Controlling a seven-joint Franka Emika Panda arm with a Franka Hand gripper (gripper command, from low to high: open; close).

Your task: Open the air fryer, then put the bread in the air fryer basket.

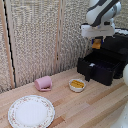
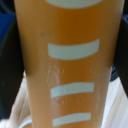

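Jaws clamped on the bread [image 2: 62,65] above the open air fryer basket [image 1: 102,67], fingertips on either side of the bread.

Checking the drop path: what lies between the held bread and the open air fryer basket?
Nothing. In the exterior view the bread, in the gripper, hangs above the open air fryer basket with only air between.

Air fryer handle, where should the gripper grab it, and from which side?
Probably the handle mid-bar, fingers on either flank, approaching from the bowl side. It juts out of the open drawer's front there, with nothing crowding it.
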